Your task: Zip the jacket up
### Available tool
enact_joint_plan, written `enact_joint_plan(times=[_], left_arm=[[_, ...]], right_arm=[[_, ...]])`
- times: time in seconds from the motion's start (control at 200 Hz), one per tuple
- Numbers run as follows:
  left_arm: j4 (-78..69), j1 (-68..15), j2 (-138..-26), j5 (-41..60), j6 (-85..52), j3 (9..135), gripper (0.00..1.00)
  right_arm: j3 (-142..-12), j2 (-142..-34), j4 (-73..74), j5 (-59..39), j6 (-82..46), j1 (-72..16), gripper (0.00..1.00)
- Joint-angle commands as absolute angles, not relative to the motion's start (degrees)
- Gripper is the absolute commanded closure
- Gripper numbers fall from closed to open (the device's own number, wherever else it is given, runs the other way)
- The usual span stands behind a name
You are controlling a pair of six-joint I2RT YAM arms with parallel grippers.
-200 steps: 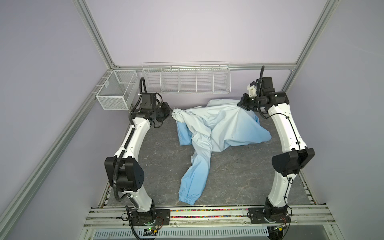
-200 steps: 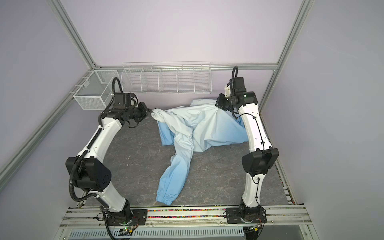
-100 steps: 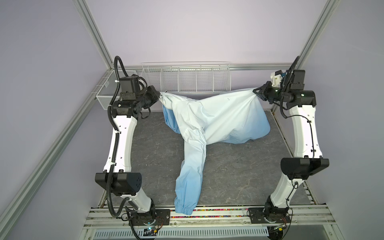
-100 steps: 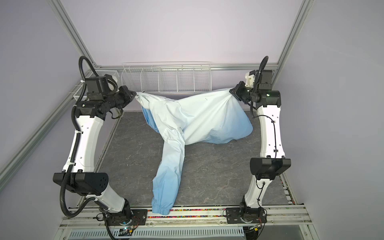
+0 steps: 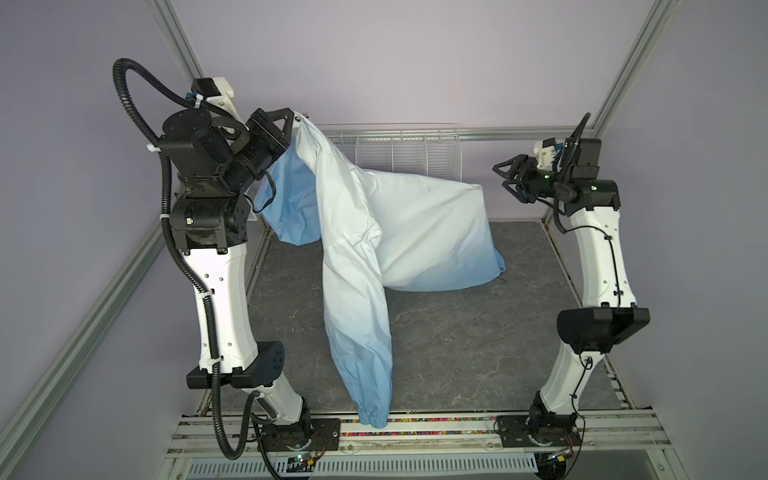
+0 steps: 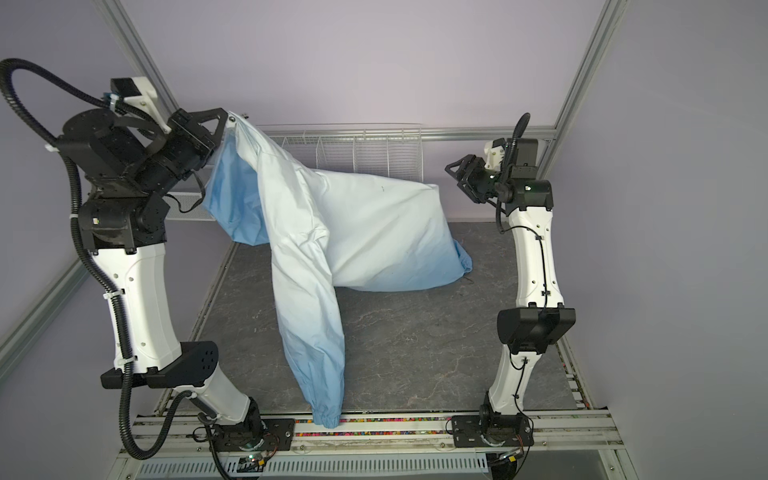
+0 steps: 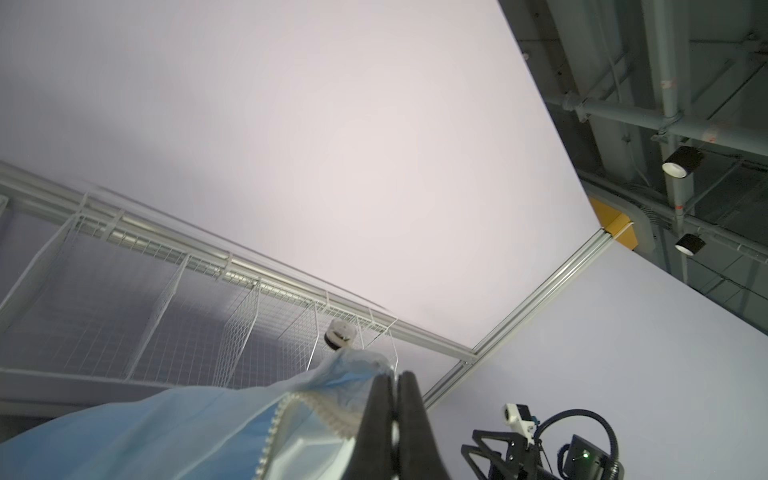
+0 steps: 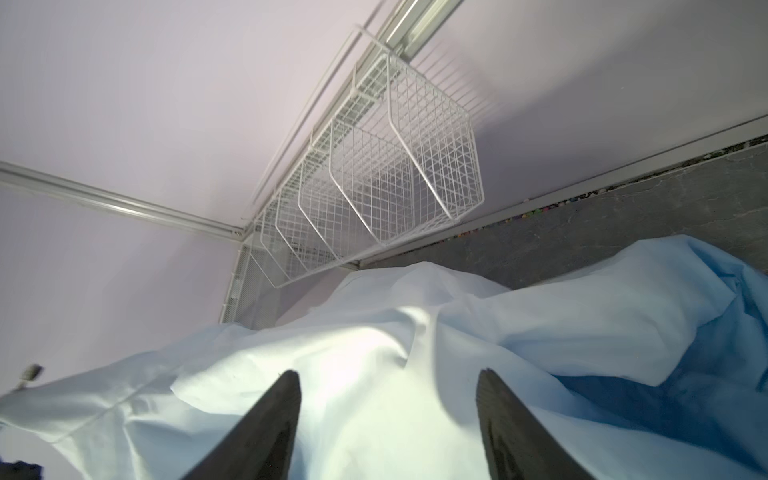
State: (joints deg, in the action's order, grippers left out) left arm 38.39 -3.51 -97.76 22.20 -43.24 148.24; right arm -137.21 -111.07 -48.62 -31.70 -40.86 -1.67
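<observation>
The light-blue jacket (image 5: pixel 415 232) (image 6: pixel 374 232) hangs from my left gripper (image 5: pixel 296 120) (image 6: pixel 230 118), which is raised high at the back left. In the left wrist view the left gripper (image 7: pixel 395 376) is shut on the jacket's edge (image 7: pixel 187 428), right by the cream zipper teeth (image 7: pixel 332 419). One sleeve (image 5: pixel 361 332) drapes forward, and its cuff (image 5: pixel 374 417) reaches the front rail. My right gripper (image 5: pixel 500 176) (image 6: pixel 453 172) is open at the back right, clear of the fabric. In the right wrist view the right gripper (image 8: pixel 386 376) holds nothing, and the jacket (image 8: pixel 374 324) lies beyond its fingers.
A white wire basket (image 5: pixel 399 153) (image 8: pixel 395 166) hangs on the back wall behind the jacket. A grey mat (image 5: pixel 457 332) covers the floor. A metal rail (image 5: pixel 436 428) with both arm bases runs along the front edge.
Both arms lifted the jacket off the mat. The right gripper has now opened and let go, so that side of the jacket has sagged. The left arm rose higher with its corner.
</observation>
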Motion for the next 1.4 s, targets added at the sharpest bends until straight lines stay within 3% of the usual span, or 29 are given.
enact_joint_plan(times=[0.0, 0.125, 0.405, 0.645, 0.755, 0.765, 0.805, 0.96, 1.065, 1.105, 1.17, 1.31, 1.395], left_arm=[[31.5, -3.0, -98.0, 22.9, -47.7, 149.2, 1.0], [32.8, -3.0, -97.0, 23.0, -46.7, 147.4, 1.0], [34.1, -3.0, -94.4, 22.5, -45.0, 143.0, 1.0], [35.5, -3.0, -93.5, 22.7, -44.0, 142.1, 1.0], [35.9, -3.0, -93.4, 23.4, -44.0, 142.0, 1.0], [35.9, -3.0, -93.3, 23.4, -44.0, 142.0, 1.0], [36.2, -3.1, -93.3, 23.7, -44.0, 142.0, 1.0], [36.9, -3.0, -92.2, 24.2, -43.7, 141.0, 1.0], [37.6, -3.0, -91.7, 24.7, -43.5, 140.5, 1.0], [38.1, -3.0, -91.5, 24.7, -43.1, 140.4, 1.0], [39.1, -3.0, -91.4, 24.6, -42.5, 140.3, 1.0], [40.5, -3.1, -91.1, 24.1, -41.1, 139.6, 1.0], [42.9, -3.0, -90.8, 22.4, -38.7, 139.1, 1.0]], right_arm=[[-135.9, -108.1, -51.7, -28.6, -34.2, -5.2, 0.16], [-127.0, -101.9, -45.8, -29.9, -30.3, -11.2, 0.13], [-112.3, -96.2, -36.5, -28.5, -25.4, -35.8, 0.11], [-124.4, -108.2, -42.8, -20.8, -23.0, -49.8, 0.11], [-130.2, -113.7, -43.7, -17.9, -23.0, -52.2, 0.1], [-130.9, -114.3, -43.7, -17.4, -23.0, -52.5, 0.05], [-132.9, -116.3, -43.9, -16.5, -23.1, -53.0, 0.01], [-141.1, -123.7, -46.2, -13.8, -24.0, -53.3, 0.04], [-143.5, -126.9, -45.4, -13.3, -25.0, -53.1, 0.01], [-143.9, -127.5, -45.1, -13.4, -25.7, -52.7, 0.12], [-143.9, -127.8, -45.1, -12.8, -26.9, -51.8, 0.46], [-141.3, -124.2, -46.6, -10.0, -27.0, -48.9, 0.9], [-136.2, -119.1, -46.1, -8.8, -27.2, -46.4, 0.93]])
